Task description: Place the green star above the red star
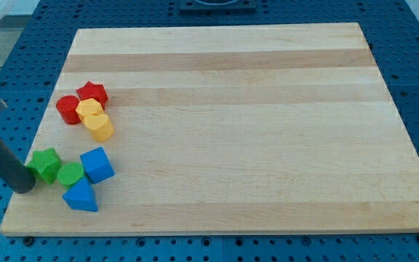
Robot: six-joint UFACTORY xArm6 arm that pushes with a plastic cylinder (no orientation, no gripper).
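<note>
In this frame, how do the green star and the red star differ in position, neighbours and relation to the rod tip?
The green star lies low at the view's left; the red star sits higher, toward the view's top.
My tip is right beside the green star's lower left, far from the red star.
The green star adjoins a green round block; the red star adjoins a red cylinder and a yellow block.
Both rest flat on the wooden board.
</note>
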